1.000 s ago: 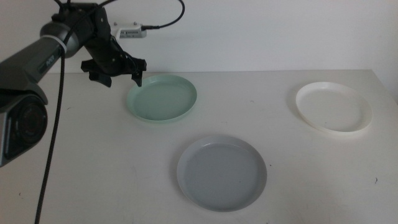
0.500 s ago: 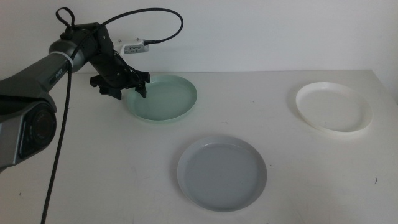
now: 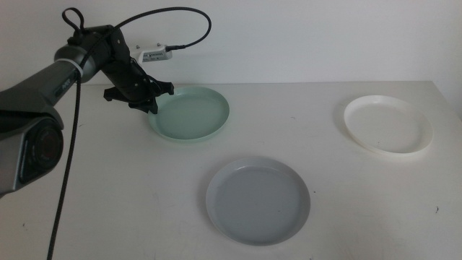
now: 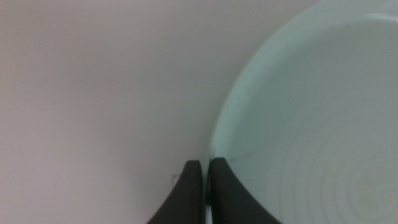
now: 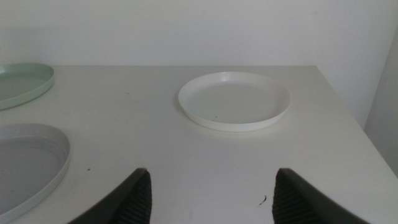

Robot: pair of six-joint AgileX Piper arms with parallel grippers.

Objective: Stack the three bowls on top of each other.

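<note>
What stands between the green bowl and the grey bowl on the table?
Nothing visible. The left end effector, shut on the green bowl at its rim, has only bare table between it and the grey bowl. The white bowl lies off to the side.

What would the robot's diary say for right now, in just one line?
left gripper: shut on mint green bowl rim | right gripper: open, waiting | grey bowl, white bowl: unstacked
</note>
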